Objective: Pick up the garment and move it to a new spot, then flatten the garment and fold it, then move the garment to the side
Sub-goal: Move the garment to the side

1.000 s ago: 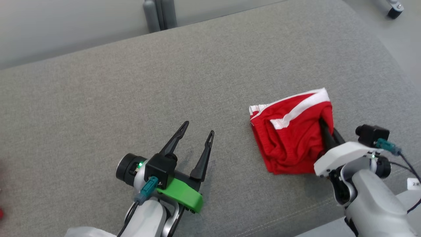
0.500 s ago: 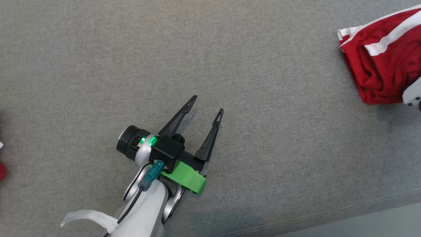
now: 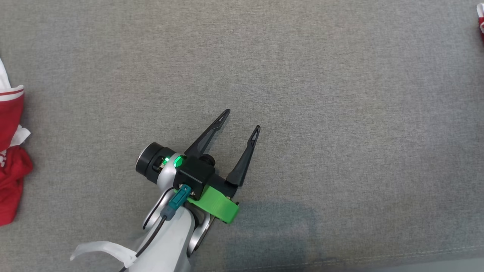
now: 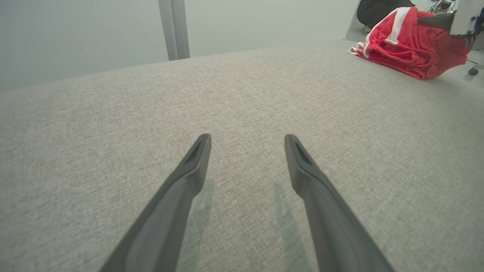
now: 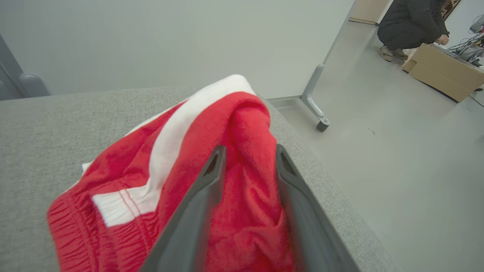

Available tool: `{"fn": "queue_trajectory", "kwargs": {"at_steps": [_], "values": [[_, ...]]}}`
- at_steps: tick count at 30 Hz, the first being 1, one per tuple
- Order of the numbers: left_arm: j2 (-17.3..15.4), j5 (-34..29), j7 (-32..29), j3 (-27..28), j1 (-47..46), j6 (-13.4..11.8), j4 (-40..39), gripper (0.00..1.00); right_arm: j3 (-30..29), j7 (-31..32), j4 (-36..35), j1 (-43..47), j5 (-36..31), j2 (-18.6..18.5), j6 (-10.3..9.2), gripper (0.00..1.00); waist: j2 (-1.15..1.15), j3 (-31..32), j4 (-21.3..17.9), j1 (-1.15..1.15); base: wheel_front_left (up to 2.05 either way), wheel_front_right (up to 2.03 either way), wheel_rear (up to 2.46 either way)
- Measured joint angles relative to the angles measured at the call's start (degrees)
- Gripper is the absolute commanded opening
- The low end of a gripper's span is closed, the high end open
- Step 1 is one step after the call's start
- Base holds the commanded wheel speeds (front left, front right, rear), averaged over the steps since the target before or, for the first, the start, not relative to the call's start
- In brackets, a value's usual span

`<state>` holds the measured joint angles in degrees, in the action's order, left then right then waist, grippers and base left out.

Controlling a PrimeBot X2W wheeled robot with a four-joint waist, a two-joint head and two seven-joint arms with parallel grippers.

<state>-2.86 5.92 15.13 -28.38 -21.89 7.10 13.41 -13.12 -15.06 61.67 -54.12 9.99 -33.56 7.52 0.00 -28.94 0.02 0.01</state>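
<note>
Here garment [image 5: 234,124] fold between parted right jaws

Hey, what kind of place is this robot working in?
Probably a lab or test room, not a home: a grey fabric-covered table, a metal partition leg on bare floor, a person crouching by a cardboard box and cables.

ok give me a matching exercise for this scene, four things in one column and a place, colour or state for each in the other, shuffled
Things:
1. left end effector
2. garment
3. person
4. box

Descriptions:
a. brown, on the floor
b. red with a white stripe
c. open, over the bare grey surface
d. crouching, in dark clothes

Pairs: 1-c, 2-b, 3-d, 4-a
</note>
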Motion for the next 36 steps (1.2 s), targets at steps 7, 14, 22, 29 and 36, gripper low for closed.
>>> {"fn": "queue_trajectory", "kwargs": {"at_steps": [7,14,22,29,36], "values": [[0.0,0.3,0.0,0.3,0.0,0.0,0.0,1.0,-6.5,0.0,-3.2,1.2,-7.0,0.9,0.0,1.0,0.0,1.6,0.5,0.0,0.0,0.0,0.0],[0.1,2.3,0.0,2.2,1.5,-1.6,0.4,1.0,-1.8,0.0,-14.5,6.3,-7.1,8.9,0.02,1.0,0.0,5.4,0.3,0.0,0.0,0.0,0.0],[0.1,4.0,0.0,6.1,3.7,-3.1,1.0,1.0,7.0,0.0,-24.4,14.2,-3.3,14.1,0.01,1.0,0.0,10.8,0.3,-0.01,0.0,0.0,0.0],[0.1,4.1,0.0,10.2,7.3,-3.9,2.8,1.0,13.3,0.0,-30.2,24.0,0.1,20.2,0.02,1.0,0.0,16.4,0.7,-0.01,0.0,0.0,0.0],[0.1,3.8,0.0,15.2,12.0,-4.1,6.0,1.0,13.2,0.0,-31.9,32.6,0.9,24.2,0.01,1.0,0.0,21.7,1.5,-0.01,0.0,0.0,0.0]]}}
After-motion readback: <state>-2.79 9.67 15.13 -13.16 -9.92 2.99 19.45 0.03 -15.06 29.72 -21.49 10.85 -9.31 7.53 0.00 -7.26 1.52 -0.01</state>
